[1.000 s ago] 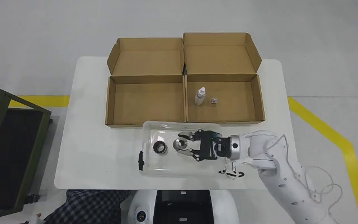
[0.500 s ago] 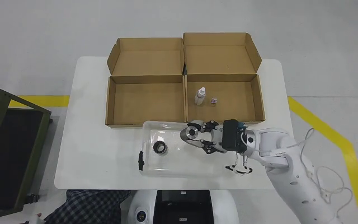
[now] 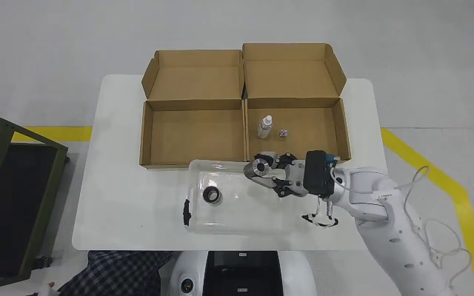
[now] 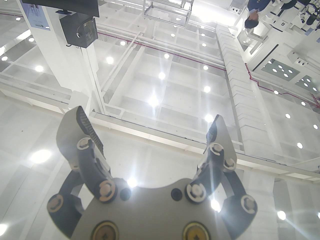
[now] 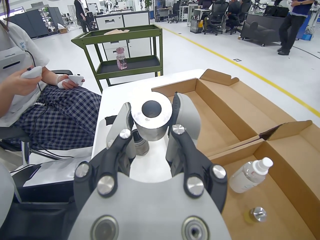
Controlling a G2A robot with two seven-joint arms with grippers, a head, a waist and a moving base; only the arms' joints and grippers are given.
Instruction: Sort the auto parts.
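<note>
Two fingers [image 5: 186,116] of my right gripper [image 5: 152,107] clamp a hollow silver metal cylinder [image 5: 151,127] over the clear plastic tray [image 3: 222,216]; left gripper [image 4: 148,117] fingers [image 4: 87,131] apart.

Top view down on table [image 3: 111,185], right wrist low over boxes [image 3: 192,137] (shared), left apparently ceilingward.

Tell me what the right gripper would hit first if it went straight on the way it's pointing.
Probably nothing on the table: the right gripper, holding the metal cylinder, points about level and would pass above the left cardboard box.
</note>
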